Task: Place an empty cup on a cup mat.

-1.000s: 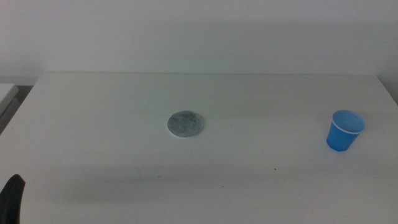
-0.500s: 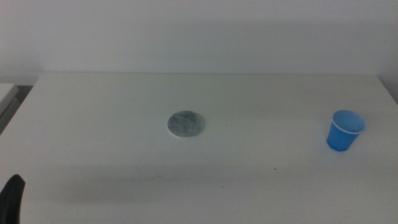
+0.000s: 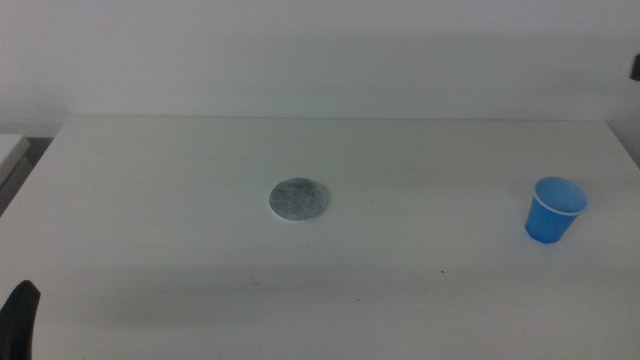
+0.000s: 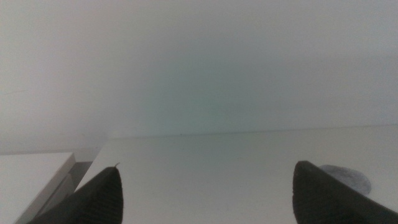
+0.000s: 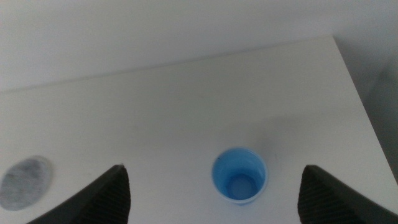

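The blue cup (image 3: 553,210) stands upright and empty at the right side of the white table (image 3: 180,160). The grey cup mat (image 3: 298,200) lies flat near the table's middle, far to the left of the cup. My right gripper (image 5: 212,169) is open and hovers above the cup (image 5: 239,176), which shows between its jaws. The mat (image 5: 26,180) also shows in that view. My left gripper (image 3: 20,318) waits at the bottom left corner, open and empty (image 4: 205,199). The mat's edge (image 4: 348,178) shows beside one of its jaws.
A dark bit of the right arm (image 3: 635,67) shows at the right edge of the middle view, above the table. A white wall stands behind the table's far edge. A pale box corner (image 4: 31,177) sits off the table's left side.
A dark bit of the right arm has come into the right edge of the middle view. The cup, the mat and the left gripper have not moved.
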### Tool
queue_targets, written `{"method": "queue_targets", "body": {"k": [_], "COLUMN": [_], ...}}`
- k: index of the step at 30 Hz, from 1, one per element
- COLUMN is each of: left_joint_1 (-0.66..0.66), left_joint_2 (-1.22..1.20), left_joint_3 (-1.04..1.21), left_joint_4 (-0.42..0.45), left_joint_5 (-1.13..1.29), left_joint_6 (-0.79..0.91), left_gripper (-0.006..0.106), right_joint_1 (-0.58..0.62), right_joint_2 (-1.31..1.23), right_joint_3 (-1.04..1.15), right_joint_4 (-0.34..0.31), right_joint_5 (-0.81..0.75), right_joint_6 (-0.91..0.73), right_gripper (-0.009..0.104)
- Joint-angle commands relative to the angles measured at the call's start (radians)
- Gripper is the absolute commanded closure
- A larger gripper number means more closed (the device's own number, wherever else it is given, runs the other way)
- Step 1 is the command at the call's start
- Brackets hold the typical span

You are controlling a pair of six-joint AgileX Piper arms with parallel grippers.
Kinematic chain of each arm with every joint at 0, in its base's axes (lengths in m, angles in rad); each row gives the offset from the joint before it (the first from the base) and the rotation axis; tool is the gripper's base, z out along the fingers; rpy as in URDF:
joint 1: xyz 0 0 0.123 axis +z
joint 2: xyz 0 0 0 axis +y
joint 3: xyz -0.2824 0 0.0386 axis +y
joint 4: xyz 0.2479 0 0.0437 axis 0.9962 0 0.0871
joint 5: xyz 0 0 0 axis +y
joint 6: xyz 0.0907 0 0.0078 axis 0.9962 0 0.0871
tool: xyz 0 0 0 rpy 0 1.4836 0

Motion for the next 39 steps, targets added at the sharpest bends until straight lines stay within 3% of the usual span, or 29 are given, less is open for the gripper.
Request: {"method": "queue_targets", "body": {"k": [1, 6, 12, 15, 30, 33, 35, 39], "left_joint_1": [-0.003, -0.003, -0.003, -0.003, -0.003, -0.003, -0.003, -0.003], "left_joint_2": [0.005, 0.005, 0.005, 0.005, 0.005, 0.005, 0.005, 0.005], "left_joint_3": [0.0, 0.0, 0.0, 0.0, 0.0, 0.0, 0.0, 0.0], "left_joint_4": [-0.003, -0.003, -0.003, -0.003, -0.003, -0.003, -0.003, -0.003], "left_joint_5": [-0.011, -0.011, -0.011, -0.011, -0.011, -0.011, -0.011, -0.011], "left_joint_6": [0.0, 0.0, 0.0, -0.002, -0.002, -0.002, -0.002, -0.002], "left_gripper": [0.007, 0.007, 0.007, 0.007, 0.007, 0.007, 0.007, 0.007], "right_joint_1": [0.001, -0.018, -0.125, -0.157, -0.159, -0.159, -0.159, -0.158], "right_joint_2": [0.088, 0.255, 0.432, 0.503, 0.731, 0.756, 0.768, 0.775], "right_joint_3": [-0.079, -0.138, -0.141, -0.141, -0.142, -0.142, -0.142, -0.142], "right_joint_4": [-0.025, -0.042, 0.043, 0.05, 0.053, 0.053, 0.053, 0.059], "right_joint_5": [0.057, 0.102, 0.122, 0.122, 0.0, -0.009, -0.014, -0.047], "right_joint_6": [0.012, 0.037, -0.011, -0.022, -0.025, -0.025, -0.025, -0.025], "right_gripper": [0.002, 0.002, 0.002, 0.002, 0.004, 0.017, 0.036, 0.09]}}
